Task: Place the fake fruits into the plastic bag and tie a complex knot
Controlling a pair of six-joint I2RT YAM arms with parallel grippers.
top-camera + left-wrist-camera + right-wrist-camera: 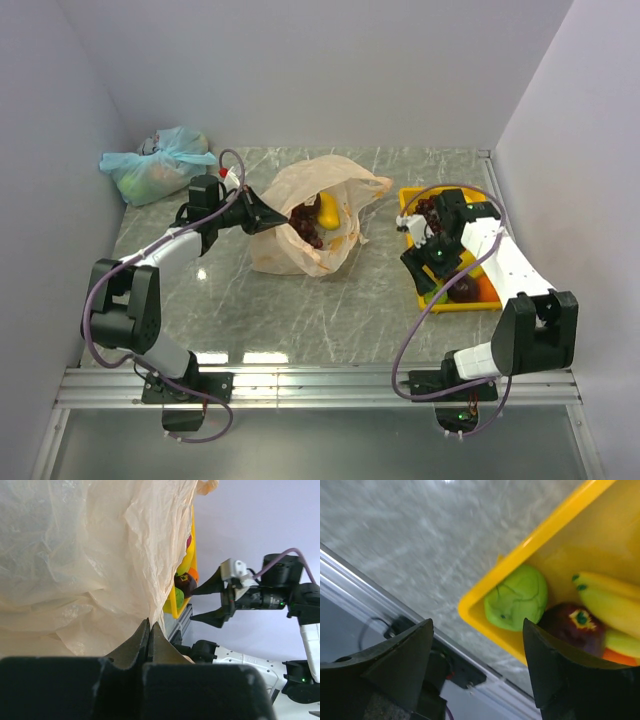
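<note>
The peach plastic bag [320, 200] lies open in the middle of the table, with a yellow mango [327, 210] and purple grapes [305, 226] inside. My left gripper [264, 213] is shut on the bag's left rim; in the left wrist view the film [75, 555] rises from its closed tips [150, 625]. My right gripper [477, 622] is open and empty, above the near left corner of the yellow tray [530, 550]. The tray holds a green apple [516, 602], a dark maroon fruit [572, 627], a banana [607, 597] and an orange fruit [620, 657]. No knot shows.
A tied pale blue-green bag [155, 165] lies at the back left corner. The yellow tray [412, 197] sits at the right, by the side wall. An aluminium rail [320, 385] runs along the table's near edge. White walls close in the back and both sides.
</note>
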